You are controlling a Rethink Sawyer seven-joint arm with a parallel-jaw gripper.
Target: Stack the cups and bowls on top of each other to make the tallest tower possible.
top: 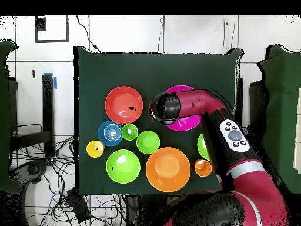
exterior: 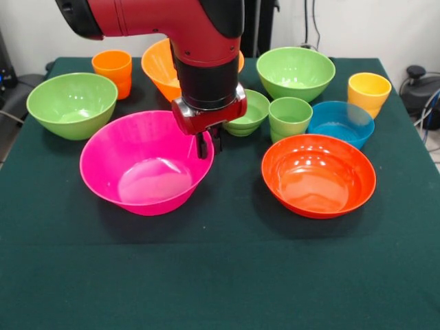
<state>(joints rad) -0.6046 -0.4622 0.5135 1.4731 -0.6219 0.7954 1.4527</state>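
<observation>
The big pink bowl (exterior: pixel 144 165) (top: pixel 187 122) sits upright at centre-left of the front view. My gripper (exterior: pixel 208 146) hangs right at its right-hand rim. In the overhead view the arm covers the gripper and part of that bowl. A red-orange bowl (exterior: pixel 318 174) (top: pixel 123 105) lies to the right. Behind are a small green bowl (exterior: pixel 249 112), a green cup (exterior: pixel 289 117), a blue bowl (exterior: pixel 342 122), a yellow cup (exterior: pixel 368 91), two light green bowls (exterior: pixel 72 103) (exterior: pixel 295 72), an orange bowl (exterior: pixel 159 67) and an orange cup (exterior: pixel 113 69). Each stands by itself on the cloth.
A dark green cloth (exterior: pixel 220 275) covers the table, with no dishes along its front edge. The red arm (top: pixel 235 141) reaches over the table's right side in the overhead view, hiding most of one light green bowl (top: pixel 201 147). Cables lie on the floor (top: pixel 41 170) beyond the cloth.
</observation>
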